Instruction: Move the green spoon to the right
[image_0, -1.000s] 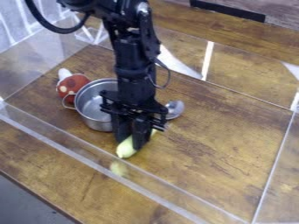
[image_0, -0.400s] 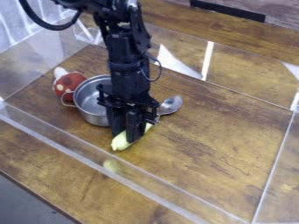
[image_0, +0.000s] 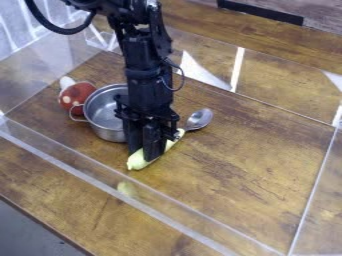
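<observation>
Change since a second ago: you will see the gripper and the green spoon have shifted slightly up the picture and toward the steel pot; the handle's lower tip now sits a little left of where it was. The wrist appears to have rolled somewhat, so the handle lies at a new slant.

Meaning for the task: your spoon has been gathered and re-angled, not yet carried right. In my judgement the rightward travel is still ahead; the open wooden table to the right is where it must go.

Gripper state: nearly closed, the dark fingers drawn in narrow around the pale handle. It points straight down at the table.

Gripper contents: it has hold of the spoon's thick yellow-green handle near its middle. You cannot tell whether the spoon is lifted or its lower tip rests on the wood.

Spoon position: just in front of the pot, running on a diagonal; the small shiny bowl shows at the upper right of the fingers, beside the pot's rim, and the handle's end juts out at the lower left.

Other item: a small red-and-white object lies left of the pot, apart from the gripper.

Enclosure: clear acrylic walls ring the work area; mind the right-hand one.
</observation>
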